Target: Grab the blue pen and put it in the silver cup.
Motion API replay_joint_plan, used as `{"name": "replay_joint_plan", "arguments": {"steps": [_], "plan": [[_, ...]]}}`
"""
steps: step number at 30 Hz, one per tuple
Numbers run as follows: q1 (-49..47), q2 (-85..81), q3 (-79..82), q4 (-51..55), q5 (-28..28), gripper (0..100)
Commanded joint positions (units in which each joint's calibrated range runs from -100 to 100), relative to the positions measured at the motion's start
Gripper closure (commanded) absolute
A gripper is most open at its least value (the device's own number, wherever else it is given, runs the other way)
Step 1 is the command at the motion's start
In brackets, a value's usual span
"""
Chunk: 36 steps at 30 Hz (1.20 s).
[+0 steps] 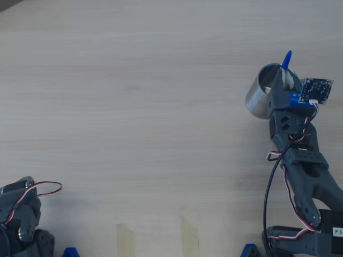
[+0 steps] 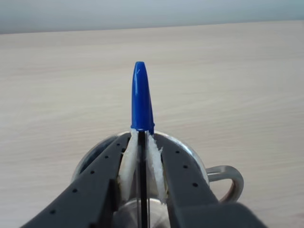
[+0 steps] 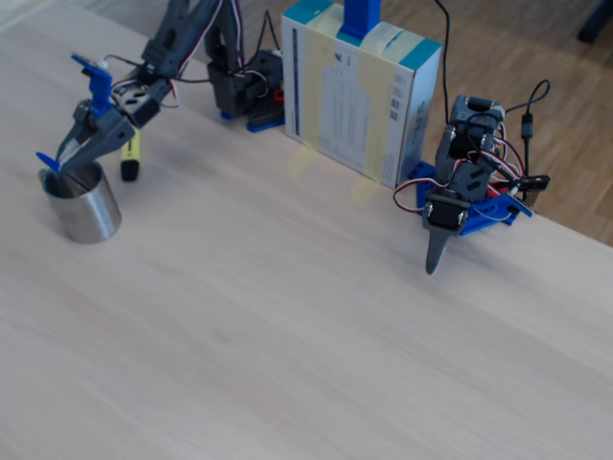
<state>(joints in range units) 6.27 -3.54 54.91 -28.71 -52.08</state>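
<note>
My gripper (image 2: 141, 142) is shut on the blue pen (image 2: 142, 99), pinching its clear barrel between white padded fingers (image 2: 156, 166). The blue cap points up and away from the wrist camera. The pen's lower part runs down into the mouth of the silver cup (image 2: 228, 178), whose handle shows at the right in the wrist view. From overhead, the gripper (image 1: 286, 80) hangs over the far right rim of the cup (image 1: 260, 93), with the pen cap (image 1: 286, 59) poking past it. In the fixed view the cup (image 3: 86, 211) stands at the left under the gripper (image 3: 65, 158).
A yellow highlighter (image 3: 129, 158) lies just behind the cup. A cardboard box (image 3: 359, 86) stands at the table's back edge. A second arm (image 3: 465, 192) rests folded at the right of the fixed view. Two tape strips (image 1: 125, 238) mark the near edge overhead.
</note>
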Motion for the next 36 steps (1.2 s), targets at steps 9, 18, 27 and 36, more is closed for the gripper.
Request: {"name": "replay_joint_plan", "arguments": {"steps": [9, 18, 27, 36], "plan": [[-0.25, -1.28, -0.9, 0.01, 0.48, 88], [-0.25, -1.53, -1.17, 0.01, 0.11, 62], [-1.47, -4.44, -1.17, 2.76, -0.77, 53], [-1.56, -4.69, -1.17, 2.76, -0.93, 53]]}}
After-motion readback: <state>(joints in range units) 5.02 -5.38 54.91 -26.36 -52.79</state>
